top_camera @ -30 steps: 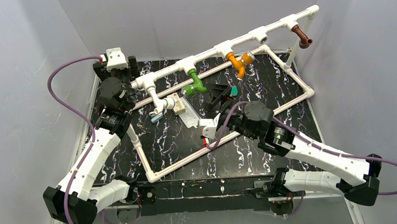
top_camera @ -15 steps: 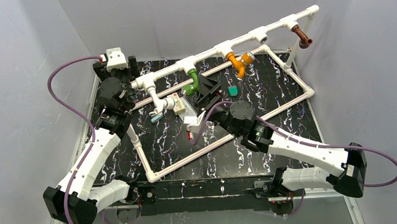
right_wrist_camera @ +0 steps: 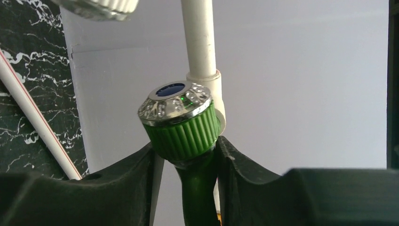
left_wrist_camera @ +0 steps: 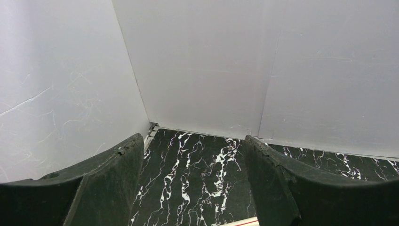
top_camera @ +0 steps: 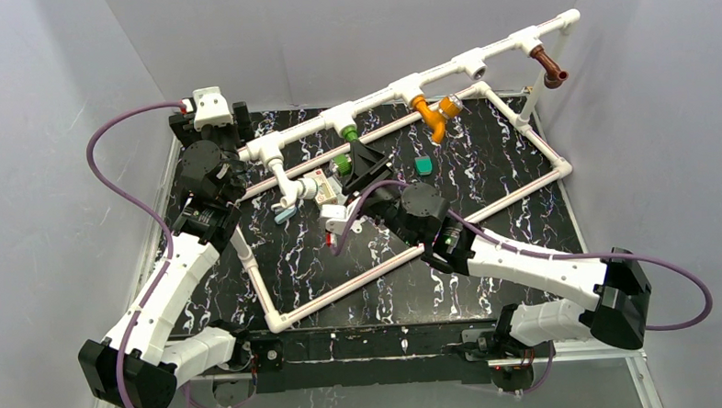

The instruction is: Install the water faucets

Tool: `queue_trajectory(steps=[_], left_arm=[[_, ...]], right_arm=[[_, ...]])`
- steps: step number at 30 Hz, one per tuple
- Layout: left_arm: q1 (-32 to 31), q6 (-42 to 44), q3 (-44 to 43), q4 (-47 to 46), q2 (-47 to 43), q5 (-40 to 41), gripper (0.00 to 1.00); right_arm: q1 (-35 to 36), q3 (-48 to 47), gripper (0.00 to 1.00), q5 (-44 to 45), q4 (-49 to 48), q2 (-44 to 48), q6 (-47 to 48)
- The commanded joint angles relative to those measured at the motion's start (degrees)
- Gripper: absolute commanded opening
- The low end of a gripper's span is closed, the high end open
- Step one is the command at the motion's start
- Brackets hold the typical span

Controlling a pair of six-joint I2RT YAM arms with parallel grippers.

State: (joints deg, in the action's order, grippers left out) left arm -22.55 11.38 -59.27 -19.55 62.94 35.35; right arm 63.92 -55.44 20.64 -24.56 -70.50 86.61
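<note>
Four faucets hang on the white pipe (top_camera: 407,82): white faucet (top_camera: 287,184), green faucet (right_wrist_camera: 181,127), orange faucet (top_camera: 432,113), brown faucet (top_camera: 549,65). The right end effector (right_wrist_camera: 186,162) has advanced leftward and now has its open fingers around the green faucet; the left end effector (left_wrist_camera: 193,188) stays apart above the counter (top_camera: 485,171).

Green faucet (right_wrist_camera: 184,136): spout cut off by bottom edge in right wrist view; mostly hidden behind right gripper (top_camera: 359,160) from above. White faucet (top_camera: 288,191) knob too small to resolve.

Two arms: white shells, black joints and bases. Purple cable loops along left arm (top_camera: 172,286) and right arm (top_camera: 535,272). Fingers (left_wrist_camera: 108,183) matte black, rough-textured.
</note>
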Motion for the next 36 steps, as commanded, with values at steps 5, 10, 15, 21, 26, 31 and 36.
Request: queue_trajectory(steps=[5, 10, 15, 21, 26, 31, 36], left_arm=[[-2.7, -2.0, 8.4, 24.7, 7.7, -6.4, 0.74], [-2.7, -1.9, 8.4, 24.6, 7.5, -6.4, 0.74], [-2.7, -1.9, 8.4, 24.7, 7.5, -6.3, 0.74], [-2.7, -1.9, 8.5, 24.6, 7.3, -6.3, 0.75], [-2.7, -1.9, 8.6, 24.6, 6.9, -6.4, 0.75], [-2.7, -2.0, 8.6, 24.5, 6.9, -6.4, 0.75], [-2.7, -2.0, 8.6, 24.5, 6.9, -6.4, 0.75]], right_arm=[[0.2, -1.4, 0.30, 2.0, -7.0, -1.7, -6.1], [0.2, -2.1, 0.01, 1.8, -7.5, -1.1, -15.3], [0.2, -3.2, 0.01, 0.6, -9.3, 0.2, -30.2], [0.1, -4.4, 0.01, -0.5, -10.4, 0.2, -42.2], [0.1, -3.9, 0.01, -0.8, -9.7, -0.1, -40.3], [0.1, -2.7, 0.01, -1.4, -7.3, 0.8, -37.3], [0.2, -1.8, 0.48, -0.9, -4.8, 2.7, -35.4]])
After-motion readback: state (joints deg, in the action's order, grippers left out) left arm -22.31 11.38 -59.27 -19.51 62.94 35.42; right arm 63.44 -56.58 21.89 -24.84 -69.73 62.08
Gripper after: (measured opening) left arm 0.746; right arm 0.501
